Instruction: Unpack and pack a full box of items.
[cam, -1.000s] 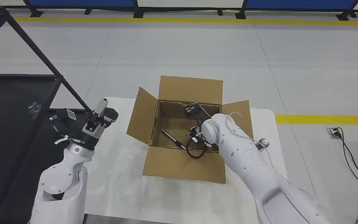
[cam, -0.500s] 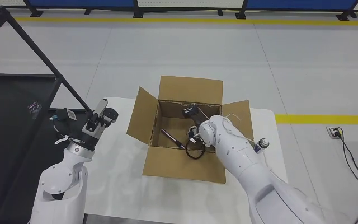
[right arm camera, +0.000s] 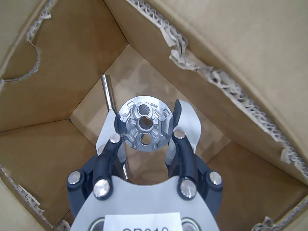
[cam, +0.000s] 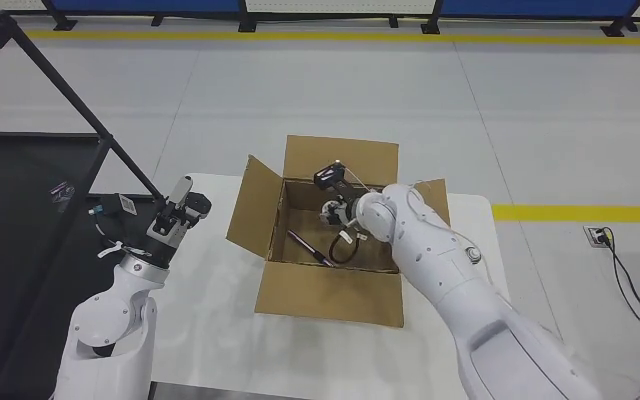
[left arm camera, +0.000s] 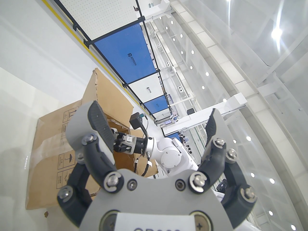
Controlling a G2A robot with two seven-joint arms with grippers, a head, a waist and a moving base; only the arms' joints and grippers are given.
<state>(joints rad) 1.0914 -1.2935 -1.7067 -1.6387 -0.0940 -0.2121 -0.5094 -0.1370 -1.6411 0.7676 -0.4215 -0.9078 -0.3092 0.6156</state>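
- Step: reads as the unpack half. Right gripper (right arm camera: 147, 118) sits inside the cardboard box (cam: 330, 295), jaws clenched on the rim of a machined metal disc (right arm camera: 144, 131) with a splined bore.
- Disc looks held clear of the box floor, near the middle of the box; I can't confirm a gap.
- A polished steel rod (right arm camera: 108, 90) lies on the box floor, around 7 o'clock of the interior in the top view, just beside the disc's line of travel.
- Left gripper (left arm camera: 154, 117): jaws released, holding nothing, parked at 9 o'clock of the box, well apart from it, pointing up towards the ceiling.
- Next move, my call: lift straight up past the torn flap edges, then swing out to bare table (cam: 210, 330). The grip is an edge pinch on smooth metal, so the disc could pivot or slip; go slowly and don't clip the walls.
- Surface: white table, box near its centre, all four flaps open.
- Room: pale grey floor (cam: 300, 90), yellow line (cam: 300, 36) at 12 o'clock with blue panels behind it, black-framed screen (cam: 40, 200) at 9 o'clock.
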